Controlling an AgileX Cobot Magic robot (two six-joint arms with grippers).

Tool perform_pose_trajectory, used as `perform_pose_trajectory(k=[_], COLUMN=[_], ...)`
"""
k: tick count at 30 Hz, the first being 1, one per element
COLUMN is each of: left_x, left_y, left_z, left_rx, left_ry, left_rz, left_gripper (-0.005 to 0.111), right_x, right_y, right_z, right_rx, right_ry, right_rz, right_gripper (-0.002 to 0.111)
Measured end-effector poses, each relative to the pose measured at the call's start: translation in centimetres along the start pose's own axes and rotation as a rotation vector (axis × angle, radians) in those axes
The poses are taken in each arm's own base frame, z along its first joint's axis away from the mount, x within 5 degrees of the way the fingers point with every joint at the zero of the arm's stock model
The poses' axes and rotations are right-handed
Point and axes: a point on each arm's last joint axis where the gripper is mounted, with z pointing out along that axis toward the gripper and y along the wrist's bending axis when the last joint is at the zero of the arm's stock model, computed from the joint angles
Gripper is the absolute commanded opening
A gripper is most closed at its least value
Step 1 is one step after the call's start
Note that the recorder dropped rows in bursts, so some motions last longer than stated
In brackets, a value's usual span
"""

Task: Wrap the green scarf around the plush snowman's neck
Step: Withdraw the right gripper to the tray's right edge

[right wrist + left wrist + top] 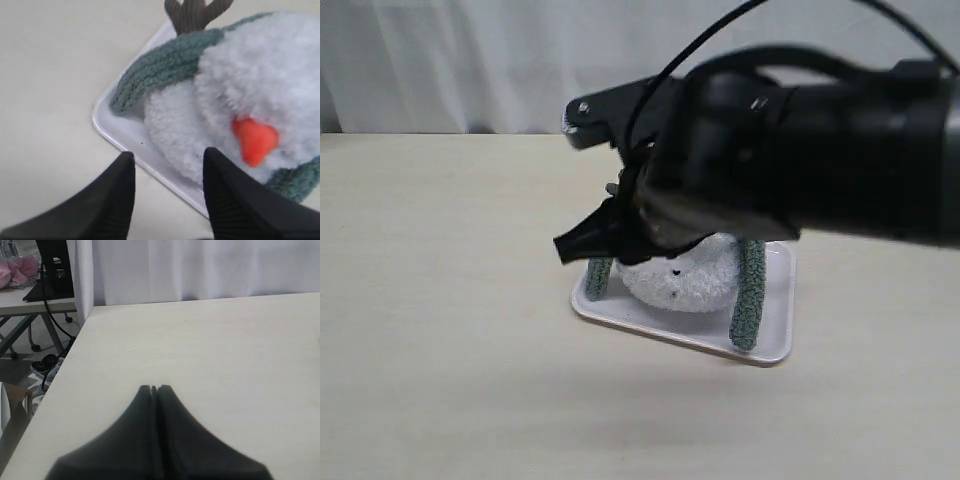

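My right pincer (170, 155): jaws apart, holds nothing, hangs over white tray (112, 125) edge. On tray: plush snowman (270, 75), green scarf (165, 65) behind neck (202, 100), ends down both sides. Left pincer (154, 387): jaws together, tray not in its sight. I think wrap nearly done; next, cross ends in front. Count: one snowman, one scarf, one tray.

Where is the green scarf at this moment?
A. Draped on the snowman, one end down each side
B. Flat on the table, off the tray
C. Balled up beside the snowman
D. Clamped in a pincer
A: the scarf shows at both sides of the snowman, its ends reaching down to the tray, and the right pincer is open and holds nothing.
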Motion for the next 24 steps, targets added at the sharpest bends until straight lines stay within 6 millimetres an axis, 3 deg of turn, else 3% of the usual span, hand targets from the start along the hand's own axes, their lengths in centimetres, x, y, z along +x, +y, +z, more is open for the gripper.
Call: perform_pose_trajectory(k=[7,13,15,24], left_x=[0.0,0.0,0.0,0.0], left_y=[0.0,0.0,0.0,0.0], left_z=[0.0,0.0,0.0,0.0], left_rx=[0.0,0.0,0.0,0.0], left_ry=[0.0,0.0,0.0,0.0], left_rz=[0.0,0.0,0.0,0.0], left_gripper=[0.0,0.0,0.0,0.0], right_x=[-1.8,-1.5,-1.0,0.6], right_y=[-5.8,-10.2,-11.0,-11.7], right_z=[-1.1,0.6,1.4,4.6], right_rx=[0.012,0.096,0.09,-0.01], right_ry=[0.036,0.093,0.091,0.006], right_rz=[0.116,0.196,0.219,0.278], right_gripper=[0.036,0.01,0.004,0.004])
